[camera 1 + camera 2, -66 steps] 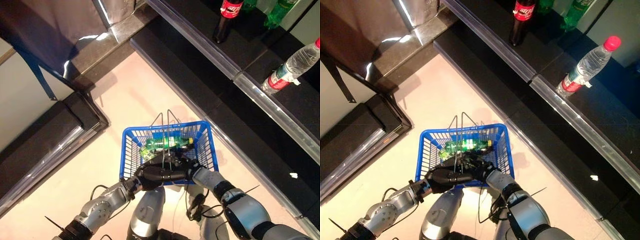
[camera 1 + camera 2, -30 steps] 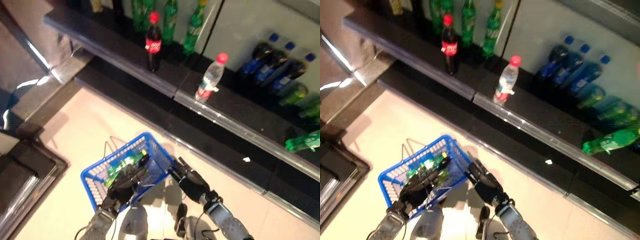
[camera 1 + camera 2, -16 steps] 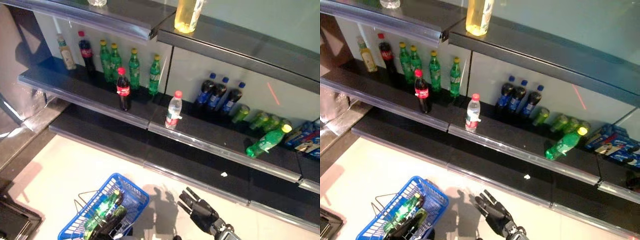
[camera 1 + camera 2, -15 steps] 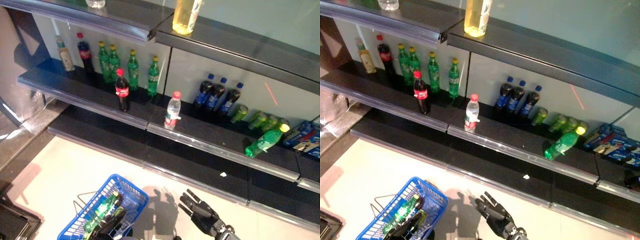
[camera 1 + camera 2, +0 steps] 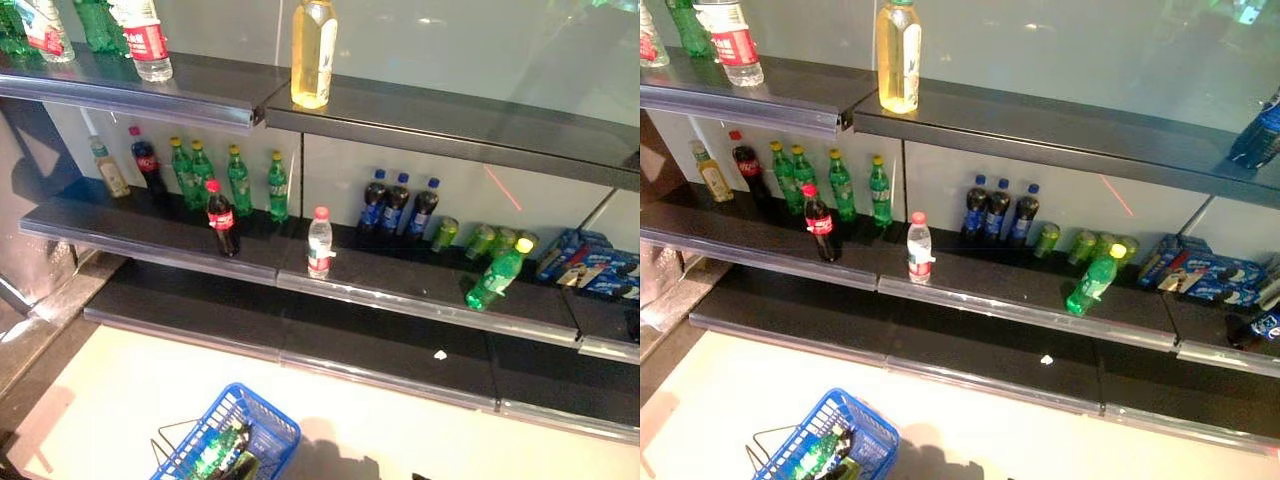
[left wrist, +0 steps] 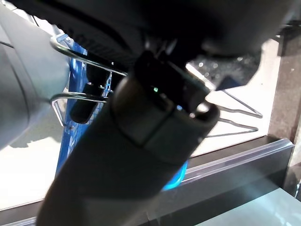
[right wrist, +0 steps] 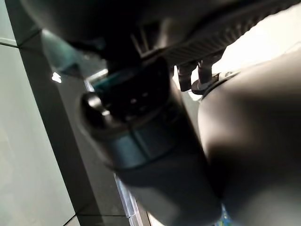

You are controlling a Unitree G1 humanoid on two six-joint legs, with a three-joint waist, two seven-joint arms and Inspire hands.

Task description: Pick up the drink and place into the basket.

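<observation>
The left hand [image 6: 141, 141] fills its wrist view as a dark rounded bulk with its fingers curled around the thin wire handle [image 6: 80, 54] of the blue plastic-mesh basket [image 5: 228, 440]. The right hand [image 7: 141, 155] shows only as a blurred dark mass, so I cannot tell how its fingers stand. Inside the basket lies a glossy green drink bottle [image 5: 212, 456]. Beyond the basket, dark smooth shelves [image 5: 400, 290] carry rows of upright bottles.
</observation>
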